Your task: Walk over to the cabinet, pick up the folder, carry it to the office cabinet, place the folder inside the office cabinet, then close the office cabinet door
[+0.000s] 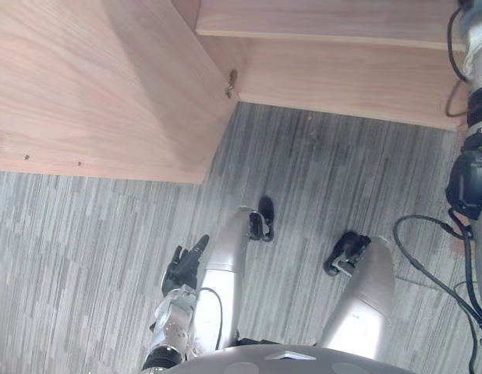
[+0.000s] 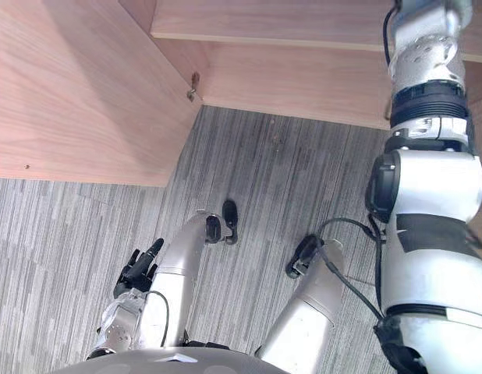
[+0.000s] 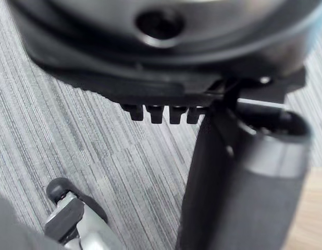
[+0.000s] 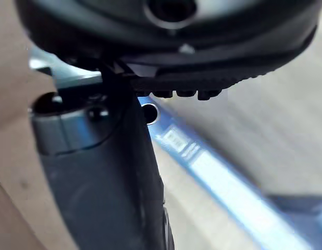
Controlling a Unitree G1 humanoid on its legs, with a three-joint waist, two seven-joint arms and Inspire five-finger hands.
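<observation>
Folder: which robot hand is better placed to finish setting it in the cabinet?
Right. That arm reaches up at the cabinet, and its wrist view shows the right robot hand close by the blue folder. The left robot hand hangs open, low over the carpet.

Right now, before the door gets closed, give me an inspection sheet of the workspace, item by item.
Surface: grey striped carpet floor.
Job's things: blue folder lies on wood just past the right hand; office cabinet stands ahead; its door is swung open to the left.
Clutter: nothing seen.
Hands: left hand hangs low over the carpet, fingers relaxed; right hand has straight fingers, not curled round the folder.
Cables: black ones along the right arm and by the left wrist.
Surroundings: nothing seen.
</observation>
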